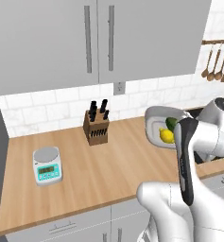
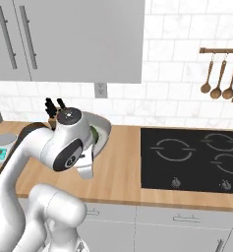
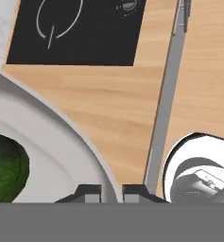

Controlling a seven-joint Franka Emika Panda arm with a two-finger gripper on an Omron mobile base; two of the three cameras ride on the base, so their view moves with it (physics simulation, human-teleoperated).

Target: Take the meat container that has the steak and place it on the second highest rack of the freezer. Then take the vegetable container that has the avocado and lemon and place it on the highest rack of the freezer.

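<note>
1. Two risks stand out. The tool (image 3: 111,193) is closed on the rim of the vegetable container (image 3: 61,142), and the grip sits at one edge only, so the tray may tilt as it is carried. Then the avocado (image 3: 7,165) and the lemon (image 1: 166,136) could roll out.
2. One more risk, in my judgement: the freezer is not to be seen from here, so a wide carry is needed, and a fast swing could loosen the thin rim from the fingers.
3. On the wooden worktop (image 1: 99,165), from left to right, stand a kitchen scale (image 1: 47,165), a knife block (image 1: 96,124), and a black cooktop (image 2: 191,157).
4. Behind is white tile wall with grey upper cabinets (image 1: 85,38), and wooden spoons (image 2: 217,78) hang at the right.
</note>
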